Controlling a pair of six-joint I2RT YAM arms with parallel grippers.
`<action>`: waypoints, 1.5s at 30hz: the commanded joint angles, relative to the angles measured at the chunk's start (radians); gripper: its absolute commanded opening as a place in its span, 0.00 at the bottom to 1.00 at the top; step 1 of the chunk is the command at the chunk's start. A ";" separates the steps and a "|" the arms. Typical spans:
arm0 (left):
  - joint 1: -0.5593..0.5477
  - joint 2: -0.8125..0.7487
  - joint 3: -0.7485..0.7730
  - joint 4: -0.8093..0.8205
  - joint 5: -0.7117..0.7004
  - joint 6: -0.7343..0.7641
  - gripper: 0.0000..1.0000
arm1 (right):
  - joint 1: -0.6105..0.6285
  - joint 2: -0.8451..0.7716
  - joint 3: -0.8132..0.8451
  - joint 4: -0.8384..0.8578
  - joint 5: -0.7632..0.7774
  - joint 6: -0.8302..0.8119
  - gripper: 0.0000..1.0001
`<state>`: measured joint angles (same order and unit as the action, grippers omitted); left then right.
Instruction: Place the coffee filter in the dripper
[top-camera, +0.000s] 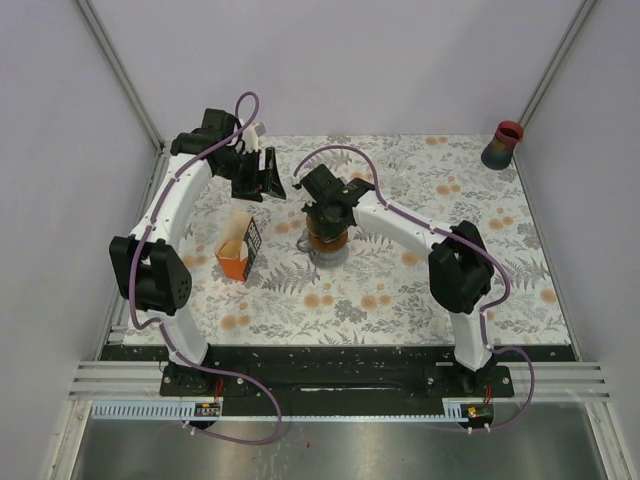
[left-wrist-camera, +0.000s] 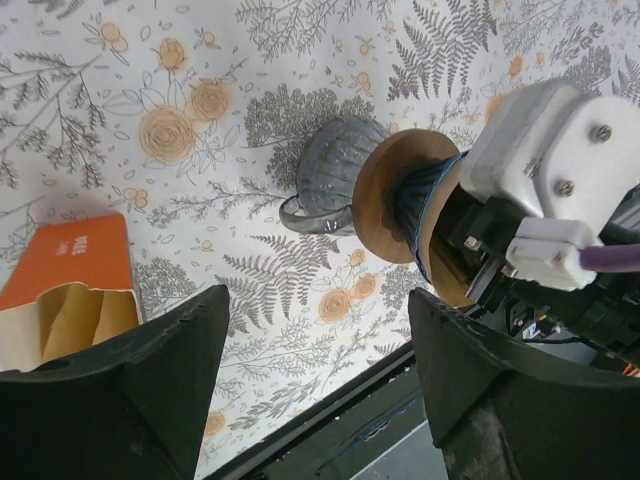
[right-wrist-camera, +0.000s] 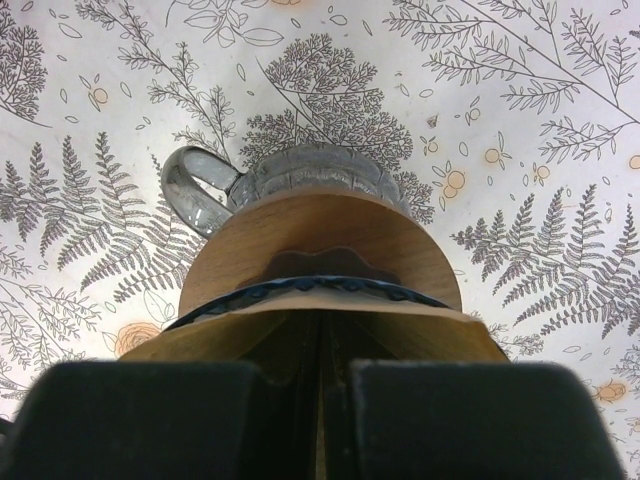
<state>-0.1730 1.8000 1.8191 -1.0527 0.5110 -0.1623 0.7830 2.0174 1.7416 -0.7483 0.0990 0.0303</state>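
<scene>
The top external view shows the right end effector (top-camera: 328, 218) directly over the dripper (top-camera: 328, 247) near the middle of the desk (top-camera: 400, 290), but the arm hides the dripper's mouth from above. The right wrist view fills this in. The brown coffee filter (right-wrist-camera: 410, 330) is spread across the top of the dripper (right-wrist-camera: 320, 240), its edges flaring left and right above the dark rim and wooden collar. The right end effector (right-wrist-camera: 335, 378) is clenched on the filter's centre fold, with only a thin paper-filled slit between its two dark fingers (right-wrist-camera: 140, 420). How deep the filter sits in the cone cannot be told. The left wrist view shows the dripper (left-wrist-camera: 335, 170) from the side, with its ribbed glass body and handle. It also shows the open-topped orange box (left-wrist-camera: 70, 270), which the right wrist view misses. The left end effector (left-wrist-camera: 318, 310) is released, its fingers (left-wrist-camera: 150, 390) wide apart and holding nothing. From above, the left end effector (top-camera: 258, 180) hangs behind the orange box (top-camera: 235, 250), toward the desk's far-left part. The box stands near the dripper's left side but apart from it. A dark cup (top-camera: 503, 143) with a red rim sits at the far-right corner, close to the desk's edge and well apart from everything else. Bare patterned surface lies to the right of the dripper and in front of it.
</scene>
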 joint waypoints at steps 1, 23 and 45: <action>0.000 -0.086 -0.072 0.072 0.040 -0.046 0.76 | 0.009 0.073 0.013 -0.010 0.047 -0.007 0.00; -0.132 -0.179 -0.345 0.290 0.112 -0.171 0.68 | -0.002 0.083 0.039 -0.028 -0.048 0.042 0.00; -0.152 -0.091 -0.325 0.283 0.014 -0.141 0.48 | -0.002 -0.034 0.107 -0.054 -0.027 0.019 0.00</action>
<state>-0.3210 1.7077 1.4616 -0.8120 0.5598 -0.3145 0.7750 2.0560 1.7962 -0.7815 0.0593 0.0795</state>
